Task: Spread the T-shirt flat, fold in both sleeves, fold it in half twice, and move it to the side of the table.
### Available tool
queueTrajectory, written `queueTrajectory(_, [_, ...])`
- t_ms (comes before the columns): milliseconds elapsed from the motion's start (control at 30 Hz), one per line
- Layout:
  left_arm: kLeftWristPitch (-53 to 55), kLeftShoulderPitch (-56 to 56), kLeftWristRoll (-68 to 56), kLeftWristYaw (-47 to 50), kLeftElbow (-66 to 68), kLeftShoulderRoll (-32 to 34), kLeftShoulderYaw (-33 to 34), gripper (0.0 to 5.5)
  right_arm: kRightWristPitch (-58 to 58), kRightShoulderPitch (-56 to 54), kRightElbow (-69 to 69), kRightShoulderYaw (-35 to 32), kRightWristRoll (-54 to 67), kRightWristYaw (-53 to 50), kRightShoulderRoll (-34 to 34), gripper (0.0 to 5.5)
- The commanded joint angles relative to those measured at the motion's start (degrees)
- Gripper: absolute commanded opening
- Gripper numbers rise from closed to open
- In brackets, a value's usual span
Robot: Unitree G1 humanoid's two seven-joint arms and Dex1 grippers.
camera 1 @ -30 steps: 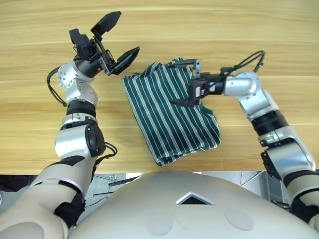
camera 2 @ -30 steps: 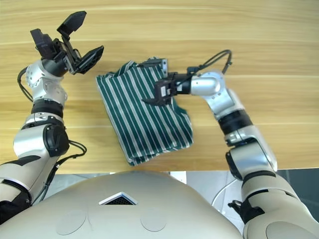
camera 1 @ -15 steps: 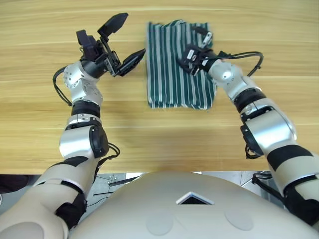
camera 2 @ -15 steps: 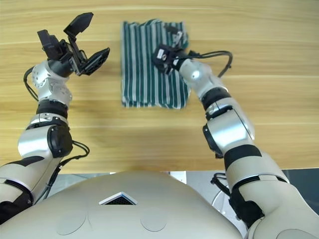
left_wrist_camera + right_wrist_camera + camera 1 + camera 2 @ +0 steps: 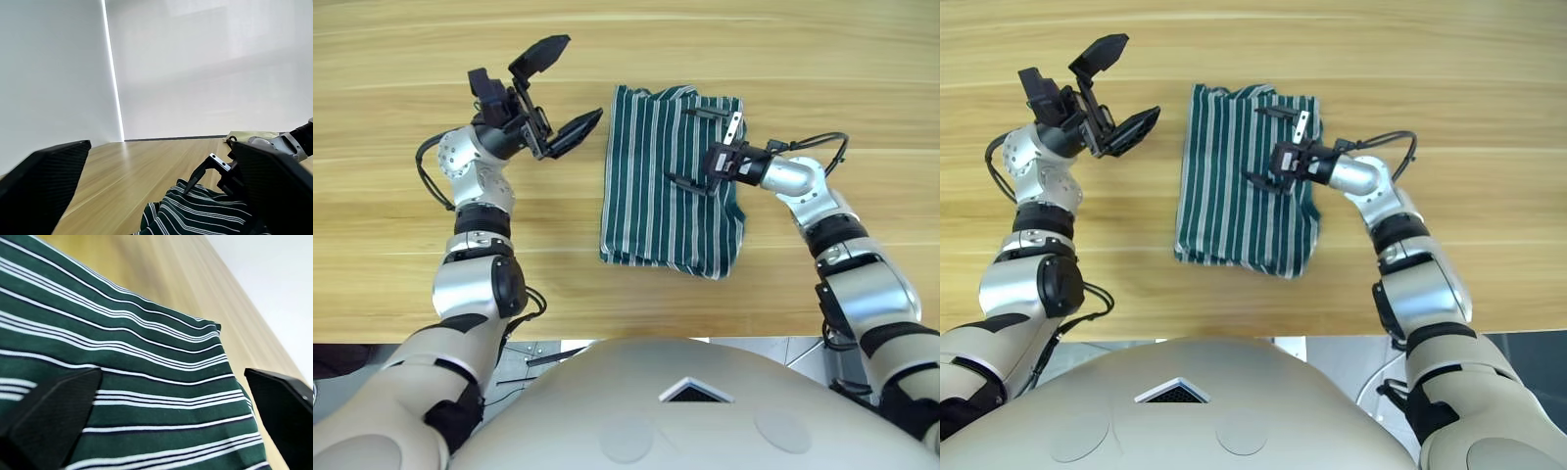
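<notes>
Compared with half a second ago, the folded T-shirt [image 5: 651,186] is lying nearer the robot and is turned slightly, and the right arm is drawn back with it, while the left arm is keeping almost the same pose. On the left, the left pincer [image 5: 570,83] is hanging above the bare counter [image 5: 411,245] with its two dark fingers spread wide and nothing between them; it is sitting just beside the shirt's left edge but is staying apart from it. At the middle of the counter the green, white-striped T-shirt is resting as a thick folded rectangle, with its far edge a little rumpled and its near right corner sagging out of line. On the right, the right pincer [image 5: 700,147] is resting on the right half of the shirt, its fingers standing wide apart and pointing toward the left arm, gripping no cloth. It is dragging the fabric. From the right wrist, striped cloth is filling the gap between the two dark pads [image 5: 49,421].
</notes>
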Motion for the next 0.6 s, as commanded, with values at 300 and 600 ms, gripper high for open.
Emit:
queueTrajectory(300, [-5.2,2.67,2.86,0.11,-4.99,1.32,-4.12,5.37,7.1,7.49,-20.6,-4.69,10.03,8.98,-3.47,5.4])
queueTrajectory(600, [-8.76,12.56,6.58,1.24,-30.8,9.44,-11.93,5.37,15.02,9.74,-36.9,-18.34,13.4,3.52,-9.89,5.4])
